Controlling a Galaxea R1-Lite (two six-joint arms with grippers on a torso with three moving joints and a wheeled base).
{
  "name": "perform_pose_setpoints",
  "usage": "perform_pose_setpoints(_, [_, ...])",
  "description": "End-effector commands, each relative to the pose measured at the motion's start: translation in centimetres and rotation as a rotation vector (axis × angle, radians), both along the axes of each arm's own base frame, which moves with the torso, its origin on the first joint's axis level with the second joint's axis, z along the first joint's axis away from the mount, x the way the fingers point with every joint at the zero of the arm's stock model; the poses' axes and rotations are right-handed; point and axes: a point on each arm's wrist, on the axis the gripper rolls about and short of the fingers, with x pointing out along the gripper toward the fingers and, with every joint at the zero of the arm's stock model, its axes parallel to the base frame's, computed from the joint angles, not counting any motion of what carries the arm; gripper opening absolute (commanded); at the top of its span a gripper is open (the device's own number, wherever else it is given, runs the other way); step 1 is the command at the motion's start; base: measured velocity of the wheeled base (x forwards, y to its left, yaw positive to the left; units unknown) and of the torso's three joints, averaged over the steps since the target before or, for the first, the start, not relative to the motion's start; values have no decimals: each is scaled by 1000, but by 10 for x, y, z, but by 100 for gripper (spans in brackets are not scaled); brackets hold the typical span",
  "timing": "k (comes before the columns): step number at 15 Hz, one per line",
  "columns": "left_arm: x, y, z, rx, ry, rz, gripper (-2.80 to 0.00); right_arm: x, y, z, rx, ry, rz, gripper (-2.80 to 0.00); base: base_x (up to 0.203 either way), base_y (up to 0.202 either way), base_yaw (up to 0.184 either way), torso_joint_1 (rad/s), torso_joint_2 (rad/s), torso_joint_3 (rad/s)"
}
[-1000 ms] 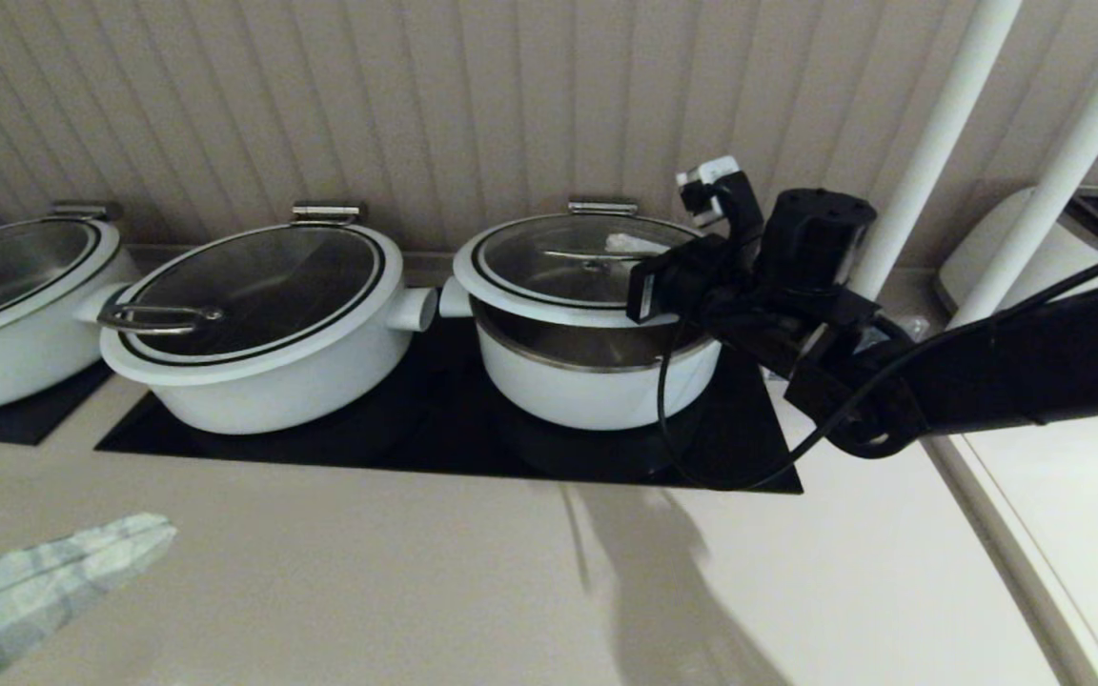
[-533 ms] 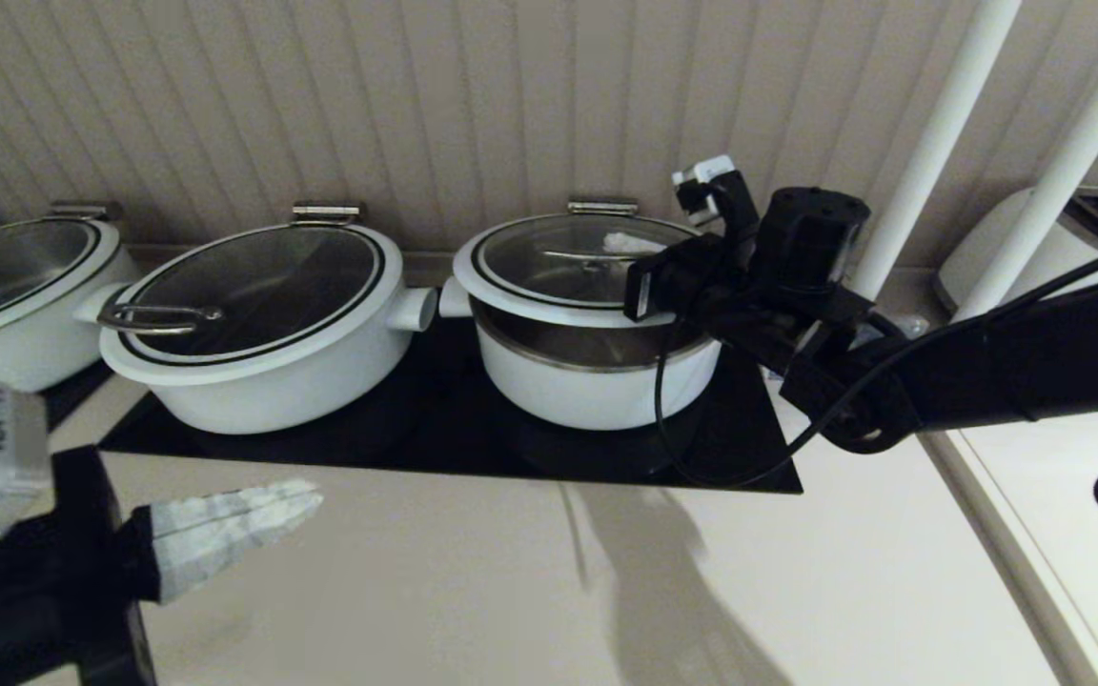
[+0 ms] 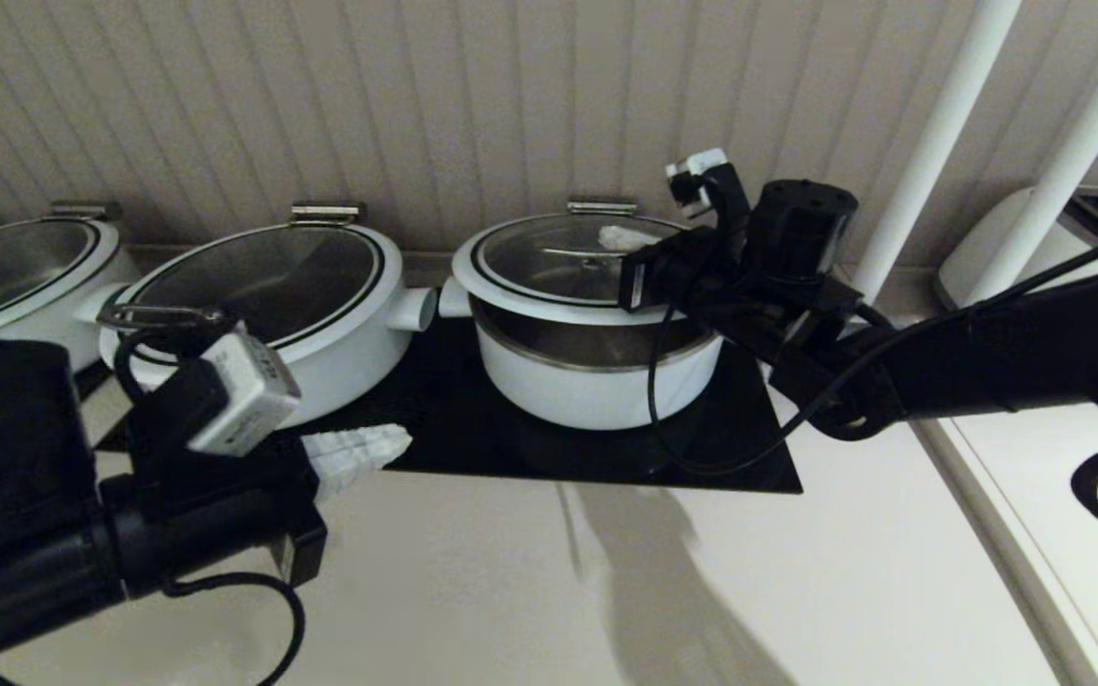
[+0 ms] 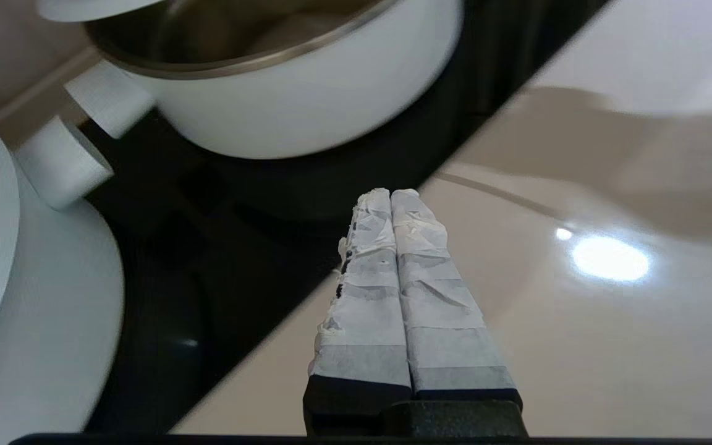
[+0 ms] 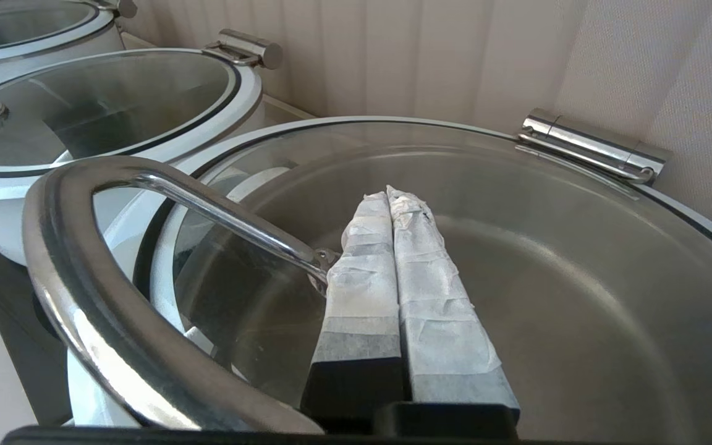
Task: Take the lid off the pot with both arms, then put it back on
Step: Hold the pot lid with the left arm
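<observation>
Round clear glass lid point(image 3: 573, 257) with its steel bar handle sits propped above the deep white pot point(image 3: 597, 367). Right gripper point(image 5: 390, 194) hovers over it, jaws clenched empty. Left gripper point(image 4: 389, 193), jaws pressed together too, hangs low over the tabletop point(image 3: 473, 591) by the black mat point(image 3: 730, 448).

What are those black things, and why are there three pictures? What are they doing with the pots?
The black things are a robot's two arms. The big picture comes from a camera on its head. The other two come from little cameras on its wrists, looking along the white-taped fingers.

On the counter lies a black mat with white pots on it. One of them is a wider pot.

The right gripper is over the glass lid of the round pot, beside the lid's steel handle. The lid's front edge seems lifted a little, so the shiny inside shows.

The left gripper hovers above the mat's edge, pointing toward that pot. Both grippers have their fingers pressed together and pinch nothing.
</observation>
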Motion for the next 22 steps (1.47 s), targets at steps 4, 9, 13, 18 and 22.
perform_pose_setpoints(4, [44,-29,-21,12,-32,78,-280,1,0,-1,-1,0,-1,-280,0,0,0,0,0,0])
perform_pose_setpoints(9, [72,-50,-22,13,-51,106,-280,0,0,-1,1,-2,1,-280,0,0,0,0,0,0])
perform_pose_setpoints(13, [91,-59,-25,12,-54,119,-280,0,0,1,4,-8,1,-280,0,0,0,0,0,0])
perform_pose_setpoints(18, [118,-72,-16,-19,-120,181,-280,-1,0,3,6,-10,-1,-280,0,0,0,0,0,0])
perform_pose_setpoints(22, [125,-75,-20,-28,-137,186,-280,-1,-1,3,6,-12,1,-280,0,0,0,0,0,0])
